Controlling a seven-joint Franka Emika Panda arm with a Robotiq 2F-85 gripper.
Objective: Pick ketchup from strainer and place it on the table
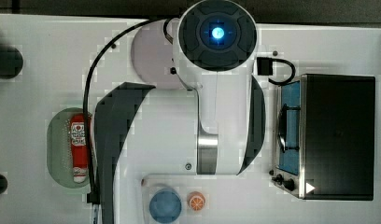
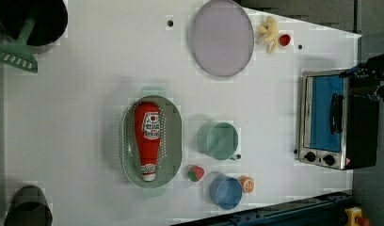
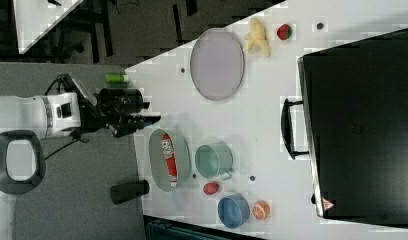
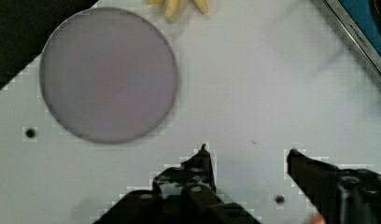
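Now, at this moment:

Gripper (image 4: 247, 151): the two dark fingers stand well apart with nothing between them, hanging above bare white table; in the right view the arm's black hand (image 3: 129, 117) is at the table's edge, just beside the strainer's rim.

Ketchup (image 2: 149, 139): red squeeze bottle lying flat inside the strainer, lengthwise along the oval, white label up, white cap toward the left view's bottom. Nothing touches it.

Strainer (image 2: 173, 136): pale green oval colander resting on the table, in the left view's middle, just to the left of the green mug.

Table (image 2: 77, 117): white top with a few small dark holes; the stretch on the left view's left of the strainer is bare.

Green mug (image 2: 221, 140): upright, near the strainer, apart from it.

Blue bowl (image 2: 226, 192): near the left view's bottom edge, with an orange half (image 2: 247, 184) just beside it.

Small red fruit (image 2: 196, 173): between the strainer and the blue bowl.

Grey plate (image 2: 221, 37): far side of the table in the left view, with a yellow banana bunch (image 2: 268, 33) to its right.

Toaster oven (image 2: 333, 122): at the left view's right, blue glass door shut.

Arm (image 1: 216, 93): in the top view the white body covers the table's middle.
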